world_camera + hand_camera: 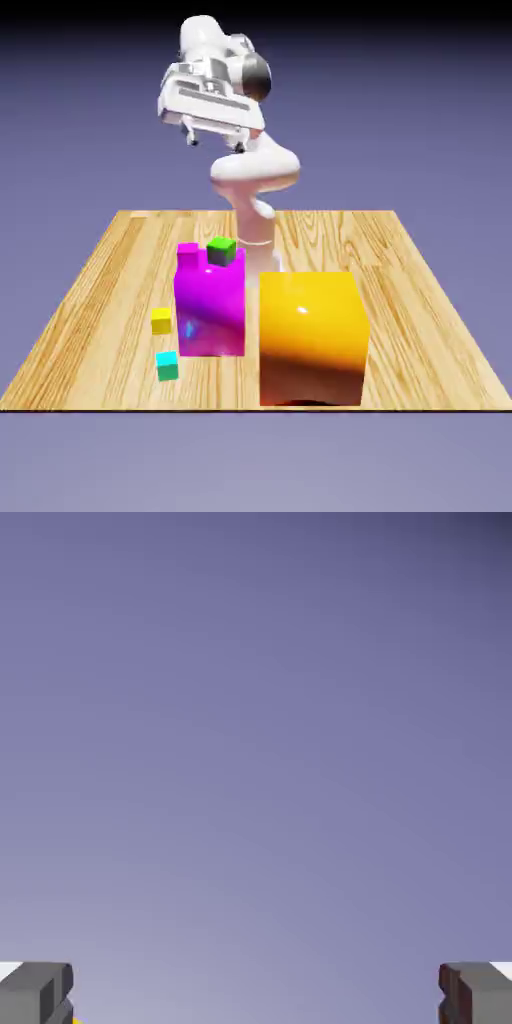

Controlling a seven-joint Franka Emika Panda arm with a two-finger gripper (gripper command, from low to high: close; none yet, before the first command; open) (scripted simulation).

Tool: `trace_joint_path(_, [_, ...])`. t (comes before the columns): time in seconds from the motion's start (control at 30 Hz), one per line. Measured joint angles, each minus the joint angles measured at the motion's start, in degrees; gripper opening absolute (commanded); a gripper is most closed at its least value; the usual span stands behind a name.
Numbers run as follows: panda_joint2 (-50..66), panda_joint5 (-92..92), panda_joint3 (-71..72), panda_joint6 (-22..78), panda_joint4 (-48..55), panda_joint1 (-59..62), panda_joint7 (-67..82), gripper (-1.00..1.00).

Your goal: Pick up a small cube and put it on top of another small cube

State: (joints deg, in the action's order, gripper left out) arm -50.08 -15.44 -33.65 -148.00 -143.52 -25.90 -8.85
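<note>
A tiny cyan small cube (167, 366) rests on the wooden table (420, 300) near the front edge, on the exterior view's left. A tiny yellow cube (161, 321) lies just behind it. On the big magenta block (210, 305) sits a tiny green cube (221, 250). My gripper (214, 140) hangs high above the table's far side, well clear of every cube, open with nothing in it. In the hand view the gripper (256, 997) faces only the blue-violet backdrop, and the grey fingertips (35, 994) stand wide apart at the bottom corners.
A big orange block (312, 335) stands at the front, right beside the magenta block. The arm's white base (255, 225) rises behind the two blocks, well in front of the table's far edge.
</note>
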Motion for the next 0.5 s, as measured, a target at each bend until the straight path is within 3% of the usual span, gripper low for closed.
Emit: trace_joint_path(0.5, [-16.1, -14.3, -31.1, 24.1, 16.2, -23.3, 31.1, 0.0])
